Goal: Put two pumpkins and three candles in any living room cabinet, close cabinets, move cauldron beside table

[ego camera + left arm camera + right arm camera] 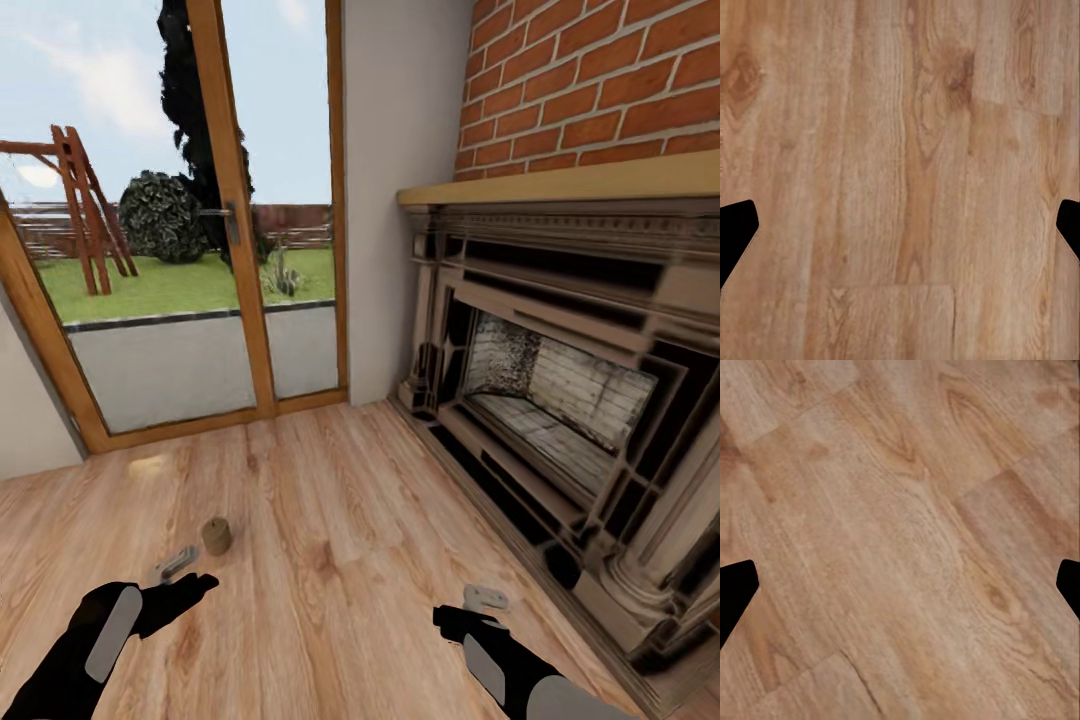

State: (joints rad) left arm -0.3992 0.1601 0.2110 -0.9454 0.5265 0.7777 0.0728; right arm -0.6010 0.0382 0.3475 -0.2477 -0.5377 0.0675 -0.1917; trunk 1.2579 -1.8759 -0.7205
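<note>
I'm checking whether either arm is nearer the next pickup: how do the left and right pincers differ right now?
The left pincer reaches toward a small tan candle standing on the wood floor; the right pincer has only bare floor nearby. The right one sits closer to the fireplace, the left nearer the glass door. Both are open and empty.

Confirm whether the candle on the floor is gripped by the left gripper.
No, the candle stands free on the wood floor, just beyond the empty left gripper.
</note>
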